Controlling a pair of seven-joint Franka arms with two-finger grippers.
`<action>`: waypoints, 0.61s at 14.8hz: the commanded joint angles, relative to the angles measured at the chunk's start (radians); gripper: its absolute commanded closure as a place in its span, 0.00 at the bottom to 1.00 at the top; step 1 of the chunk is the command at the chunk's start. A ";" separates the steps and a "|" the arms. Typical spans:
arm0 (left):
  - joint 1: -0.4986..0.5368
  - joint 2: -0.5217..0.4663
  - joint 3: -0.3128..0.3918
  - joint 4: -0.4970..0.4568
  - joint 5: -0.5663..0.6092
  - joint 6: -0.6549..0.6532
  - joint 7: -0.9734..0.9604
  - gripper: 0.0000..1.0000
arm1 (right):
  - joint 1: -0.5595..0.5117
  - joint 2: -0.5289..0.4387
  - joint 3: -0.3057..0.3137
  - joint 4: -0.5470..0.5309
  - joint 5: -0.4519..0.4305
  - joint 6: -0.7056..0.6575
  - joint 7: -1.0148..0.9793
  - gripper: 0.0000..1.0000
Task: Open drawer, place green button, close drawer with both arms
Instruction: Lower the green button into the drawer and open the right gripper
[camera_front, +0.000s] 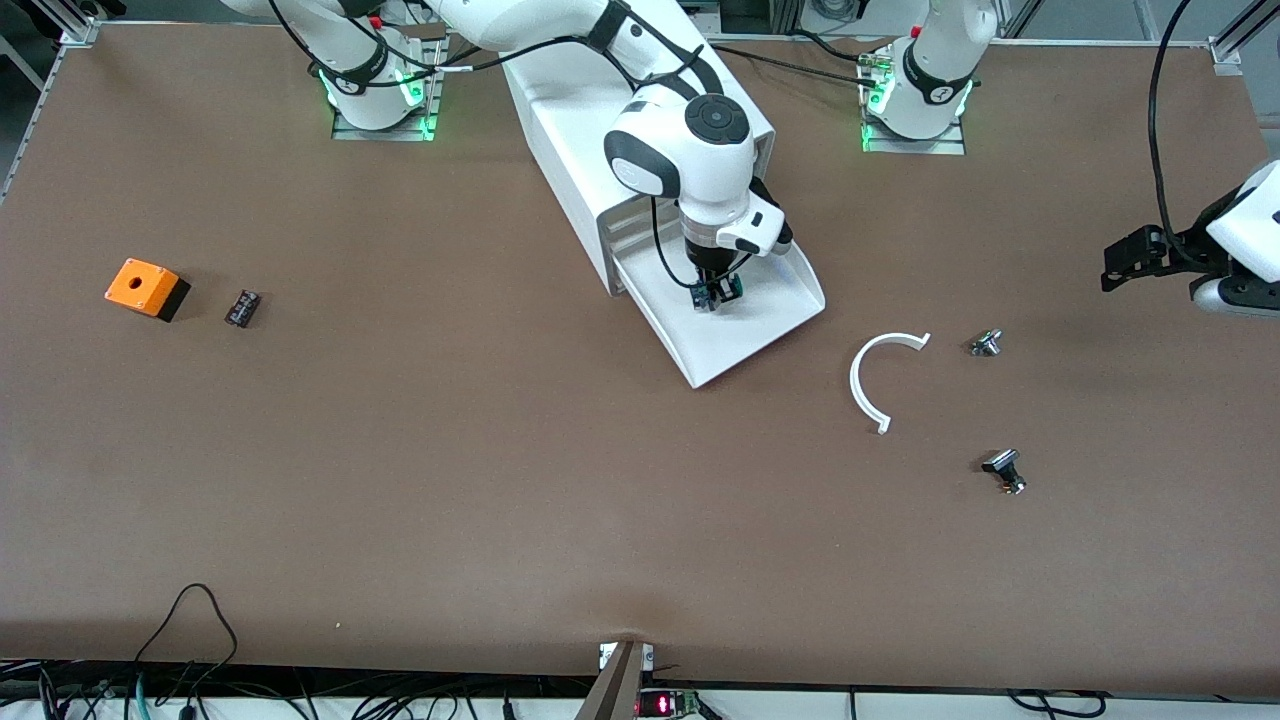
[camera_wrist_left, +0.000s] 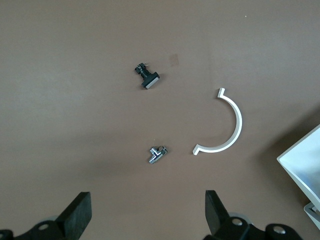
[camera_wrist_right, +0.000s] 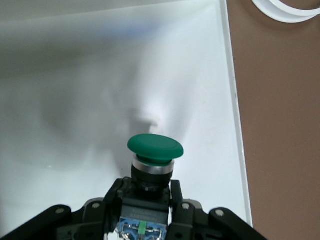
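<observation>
Front view, centre of frame: the drawer (camera_front: 760, 330), lowest tray of the white cabinet (camera_front: 570, 130), stands pulled out toward the camera, its white floor bare.

Right arm: reaches down from the upper left of the frame; right pincer (camera_front: 716, 292) hangs over the open drawer, clamped on the button (camera_front: 733, 288). Right wrist view confirms it: the green cap (camera_wrist_right: 155, 148) sits just ahead of the fingers (camera_wrist_right: 176, 192), which close on the black body, with the drawer floor (camera_wrist_right: 75, 110) below and the drawer's side wall (camera_wrist_right: 235, 125) toward the right of that frame.

Left arm: waits at the right edge of the front frame; left pincer (camera_front: 1125, 262) holds nothing. Left wrist view shows its fingers (camera_wrist_left: 80, 212) spread wide apart over the bench (camera_wrist_left: 60, 100), with the half-ring and the two small parts in sight.

Loose items, lower right of the front frame: white half-ring (camera_front: 872, 375); small metal part (camera_front: 986, 343); black-capped part (camera_front: 1004, 470). Left of frame: orange box (camera_front: 146, 288); small black block (camera_front: 242, 307).

Step in hand, as I judge it: placing. The opening looks done; the button is not yet set down.

Next move, by my reckoning: lower a little, spread the fingers so the button rests on the drawer floor clear of the walls, lift straight out, then push the drawer shut.
</observation>
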 joint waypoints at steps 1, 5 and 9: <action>0.000 0.018 -0.001 0.033 0.007 -0.021 -0.010 0.00 | 0.020 0.044 -0.010 0.035 -0.019 0.011 0.008 0.86; 0.002 0.022 0.000 0.036 0.007 -0.021 -0.012 0.00 | 0.068 0.066 -0.056 0.035 -0.021 0.034 0.027 0.73; 0.002 0.034 0.000 0.054 0.007 -0.022 -0.013 0.00 | 0.080 0.060 -0.063 0.038 -0.021 0.034 0.107 0.00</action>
